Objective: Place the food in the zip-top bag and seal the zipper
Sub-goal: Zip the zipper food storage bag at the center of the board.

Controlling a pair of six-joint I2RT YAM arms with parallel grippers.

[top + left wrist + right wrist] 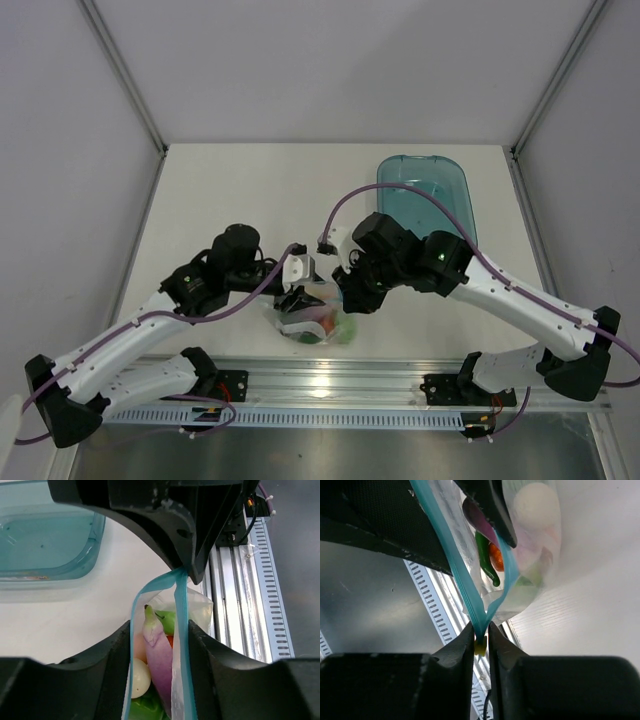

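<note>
1. Left wrist view: the bag [199, 609] sits between the two claws with the food already inside. An eggplant [161, 655], a white round piece [140, 677] and green pieces [169, 621] show through its mouth. The left claw [157, 630] is half-spread astride the mouth, with one finger on each side and a blue strip of the zipper [181, 605] lying along each. It brackets the mouth without clamping it, and the mouth gapes. Filling looks finished, so sealing is the step in hand.

2. Right wrist view: the right claw [480, 636] is clenched on one end of the zipper, where the two strips meet in a point. An orange piece [496, 556] shows through the plastic. The next move probably calls for the left fingers to squeeze the strips together and slide away from this pinned end. The right claw would need to hold that end firm so the strip stays straight.

3. Overhead view: the bag lies at the near edge of the table [230, 190], just beside the metal rail [330, 380], with both claws crowded over it. I cannot tell whether its bottom rests on the surface. There is little room toward the rail. Bare table opens to the left and farther back. The tray [440, 170] stands well apart at the far right, so a sideways slide to the left looks unobstructed.
</note>
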